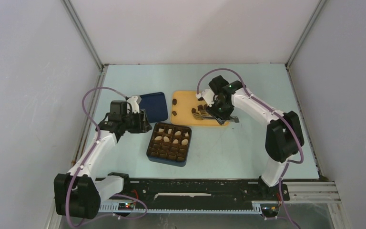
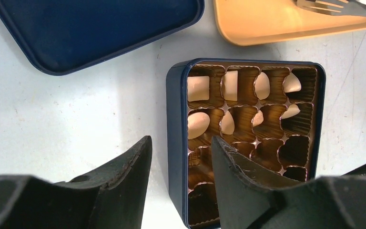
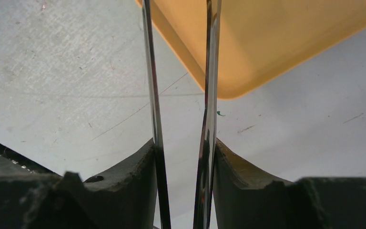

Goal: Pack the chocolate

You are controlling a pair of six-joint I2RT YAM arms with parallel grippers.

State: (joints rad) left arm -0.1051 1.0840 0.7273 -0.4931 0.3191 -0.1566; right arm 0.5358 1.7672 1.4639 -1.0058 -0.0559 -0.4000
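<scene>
The dark blue box [image 1: 149,149] with its brown gridded insert holds several cream-white chocolates [image 1: 167,139] in its far rows and none in the near rows. My left gripper [image 1: 143,125] is open at the box's left wall [image 2: 176,143], one finger outside above the table, the other over the insert [image 2: 181,138]. White pieces [image 2: 198,124] lie just ahead of it. My right gripper [image 1: 217,113] is shut on metal tongs [image 3: 210,71], whose tips [image 1: 201,115] reach over the orange tray [image 1: 186,100]. Dark brown chocolates [image 1: 175,113] lie on the tray.
The box's dark blue lid [image 1: 153,106] lies upside down on the table left of the tray, behind my left gripper; it also shows in the left wrist view [image 2: 90,28]. The tray's corner [image 3: 276,38] shows ahead of the right fingers. Grey walls enclose the table.
</scene>
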